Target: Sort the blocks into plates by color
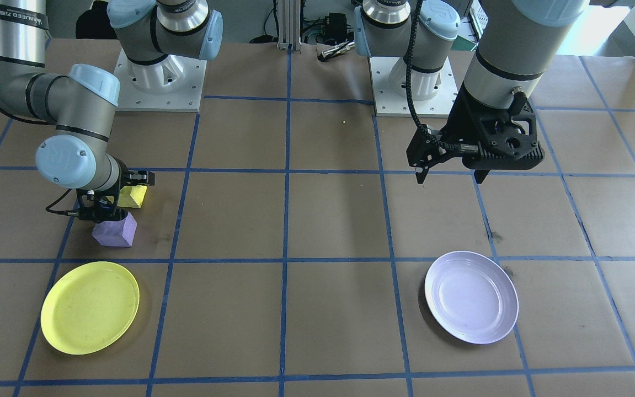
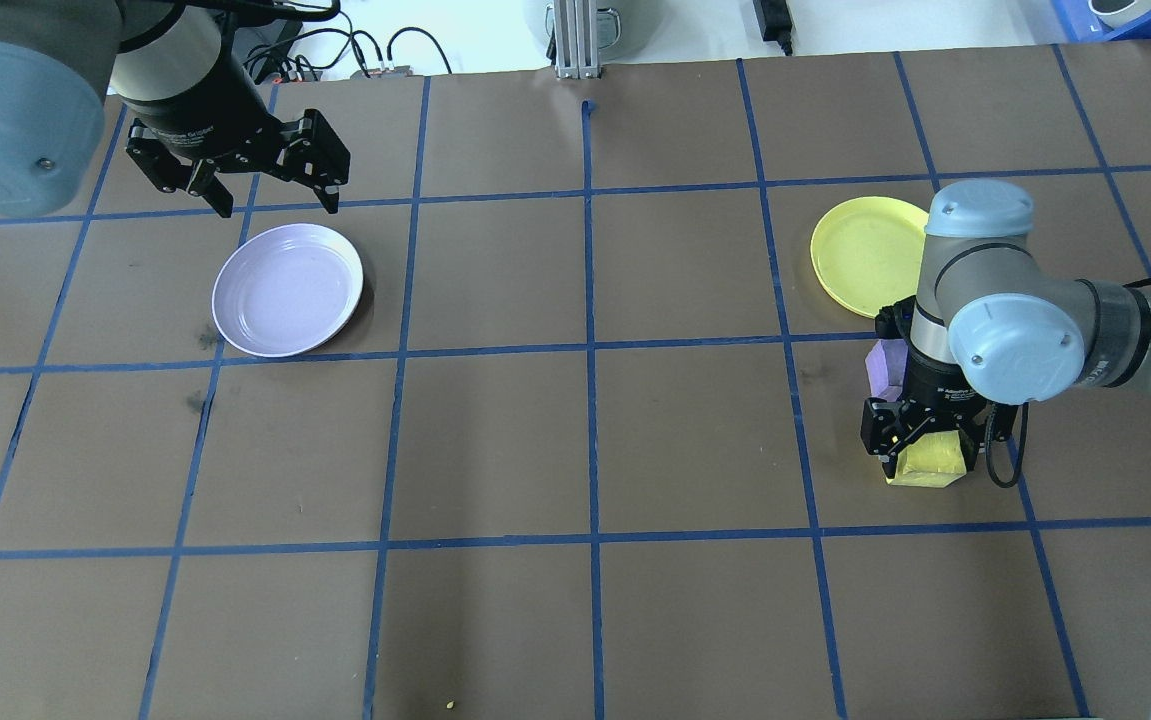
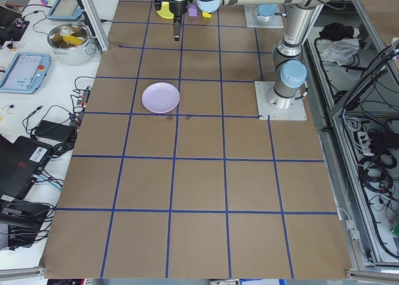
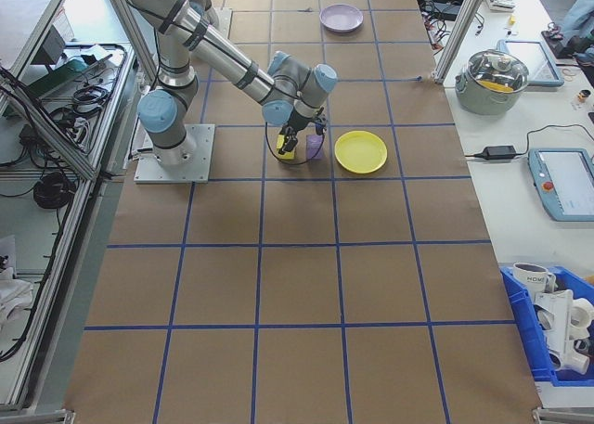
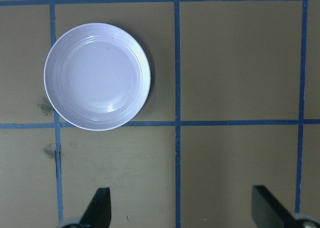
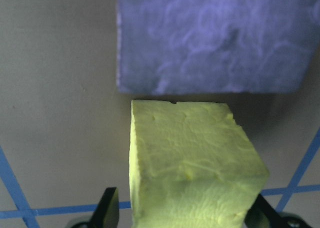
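1. The right gripper (image 2: pixel 925 440) is low over the counter (image 2: pixel 585 440), pointing down at a slant at the yellow block (image 2: pixel 927 462).
2. In the right wrist view the yellow block (image 6: pixel 192 163) sits between the two fingers (image 6: pixel 107 208). The fingers stand wide on either side of it with gaps showing, so they are released and not yet pressing it.
3. The yellow block rests on the brown paper of the counter, with the purple block (image 1: pixel 115 230) touching or just beside it, on the side nearer the yellow plate (image 1: pixel 90 307).
4. The yellow plate lies flat on the counter near both blocks, apart from them, and holds nothing.
5. The left gripper (image 2: pixel 240 185) hangs in the air well away from the blocks, above the counter near the lavender plate (image 2: pixel 287 290).
6. Its fingers (image 5: pixel 97 208) are spread wide and hold nothing, as the left wrist view shows.
7. The lavender plate (image 5: pixel 97 76) lies flat on the counter at the robot's left, holding nothing, far from the blocks.
8. Blue tape lines (image 2: pixel 590 345) mark the counter into squares; one square holds both blocks.
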`<state>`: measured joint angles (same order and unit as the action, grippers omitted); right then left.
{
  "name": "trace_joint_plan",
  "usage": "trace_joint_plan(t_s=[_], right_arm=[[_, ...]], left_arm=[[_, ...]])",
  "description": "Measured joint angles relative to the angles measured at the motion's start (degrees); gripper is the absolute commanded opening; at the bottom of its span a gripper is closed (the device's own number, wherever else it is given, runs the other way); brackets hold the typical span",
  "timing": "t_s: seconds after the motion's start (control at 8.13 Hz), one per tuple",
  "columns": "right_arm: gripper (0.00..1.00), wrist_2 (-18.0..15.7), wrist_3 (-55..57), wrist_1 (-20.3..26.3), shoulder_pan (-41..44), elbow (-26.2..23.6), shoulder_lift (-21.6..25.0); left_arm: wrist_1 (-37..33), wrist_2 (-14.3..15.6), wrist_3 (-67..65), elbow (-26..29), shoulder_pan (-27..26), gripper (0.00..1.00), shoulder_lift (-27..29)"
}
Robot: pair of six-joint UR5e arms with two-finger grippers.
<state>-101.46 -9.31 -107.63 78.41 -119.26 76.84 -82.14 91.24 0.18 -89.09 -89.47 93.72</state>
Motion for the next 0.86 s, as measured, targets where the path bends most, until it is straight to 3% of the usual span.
trace_joint_plan(t_s=[0.25, 0.61, 0.86], right_arm=[[0.36, 0.13, 0.45, 0.07, -0.01, 0.01, -0.08], [0.36, 0.46, 0.67, 0.95, -0.05, 0.13, 1.93], [0.38, 0.77, 0.85, 6.14, -0.02, 1.57, 5.58]], left_arm=[[0.18, -0.01, -0.06, -0.29, 0.00, 1.00, 0.02], [1.35, 0.03, -0.02, -1.15, 0.00, 1.00, -0.08], [1.51, 0.07, 0.09, -1.31, 0.00, 1.00, -0.08]])
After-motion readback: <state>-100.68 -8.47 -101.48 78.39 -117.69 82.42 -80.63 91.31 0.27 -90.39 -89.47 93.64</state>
